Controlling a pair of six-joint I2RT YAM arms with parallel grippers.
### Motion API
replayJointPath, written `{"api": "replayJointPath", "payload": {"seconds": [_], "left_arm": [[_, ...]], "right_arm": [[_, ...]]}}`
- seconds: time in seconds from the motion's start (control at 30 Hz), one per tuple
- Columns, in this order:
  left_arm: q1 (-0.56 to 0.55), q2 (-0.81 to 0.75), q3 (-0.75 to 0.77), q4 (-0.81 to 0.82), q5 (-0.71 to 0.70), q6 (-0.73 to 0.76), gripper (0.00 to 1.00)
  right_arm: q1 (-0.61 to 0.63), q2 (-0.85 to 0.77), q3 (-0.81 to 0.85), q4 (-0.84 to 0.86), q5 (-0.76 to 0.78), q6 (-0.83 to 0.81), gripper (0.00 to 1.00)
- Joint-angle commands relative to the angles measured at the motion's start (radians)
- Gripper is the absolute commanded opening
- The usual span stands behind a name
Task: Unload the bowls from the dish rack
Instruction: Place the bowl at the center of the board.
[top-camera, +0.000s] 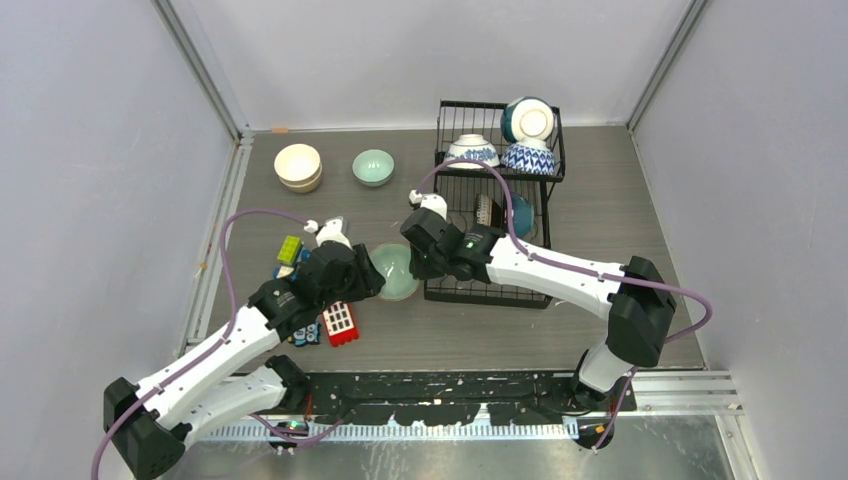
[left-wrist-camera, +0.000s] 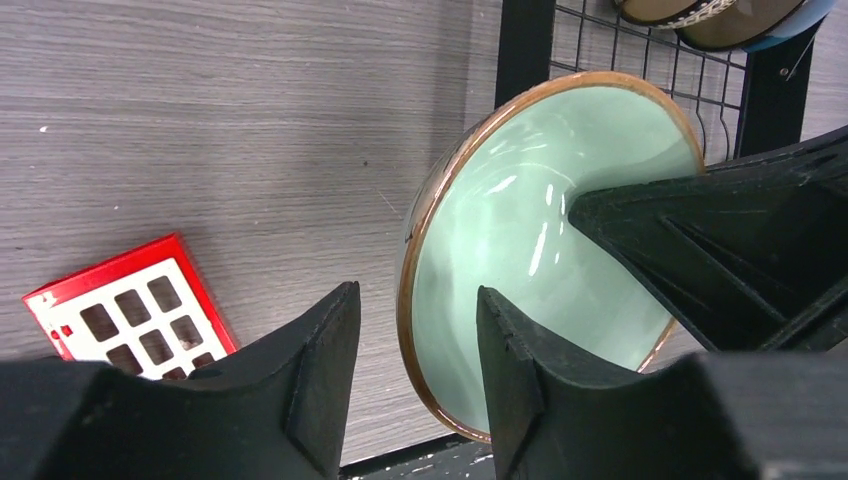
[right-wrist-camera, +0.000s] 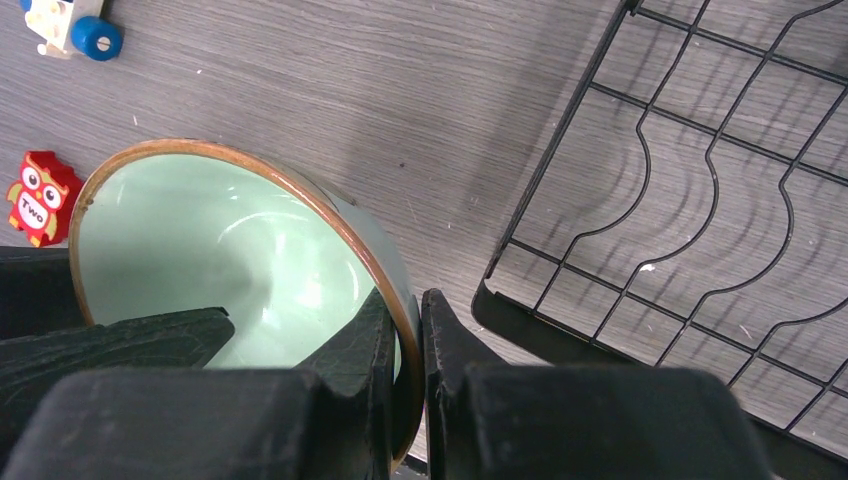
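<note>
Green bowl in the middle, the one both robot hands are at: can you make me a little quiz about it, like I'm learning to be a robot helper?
1. True or false: the right gripper pinches the rim of the green bowl.
2. Pick one. The left gripper is:
A. shut tight on the bowl
B. open, with the bowl's rim between its fingers
C. shut on nothing
3. Fill the gap: the upper basket of the dish rack shows ___ bowls.

Key: 1 true; 2 B; 3 three.
</note>
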Motion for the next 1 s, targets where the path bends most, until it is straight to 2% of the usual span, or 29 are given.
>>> {"api": "replayJointPath", "payload": {"seconds": [0.0, 0.27, 0.3, 0.53, 0.67, 0.73, 0.97], "left_arm": [[0.003, -0.016, 0.001, 0.031, -0.051, 0.004, 0.47], [0.003, 0.018, 0.005, 0.056, -0.089, -0.008, 0.37], [0.003, 0.025, 0.004, 0.061, -0.085, -0.009, 0.35], [0.003, 0.039, 0.005, 0.086, -0.054, -0.004, 0.01], [0.003, 0.04, 0.007, 0.089, -0.047, -0.001, 0.0], [0.003, 0.04, 0.007, 0.091, -0.036, 0.0, 0.0], [0.003, 0.029, 0.008, 0.091, -0.012, 0.008, 0.0]], "right_arm": [[0.01, -0.014, 0.06, 0.068, 0.034, 0.038, 0.01], [0.012, -0.03, 0.044, 0.066, 0.042, 0.039, 0.01], [0.014, -0.03, 0.042, 0.068, 0.043, 0.039, 0.01], [0.014, -0.043, 0.028, 0.065, 0.052, 0.038, 0.01], [0.014, -0.056, 0.015, 0.074, 0.049, 0.034, 0.01], [0.014, -0.06, 0.013, 0.077, 0.04, 0.027, 0.07], [0.014, -0.066, 0.017, 0.068, 0.015, 0.012, 0.43]]}}
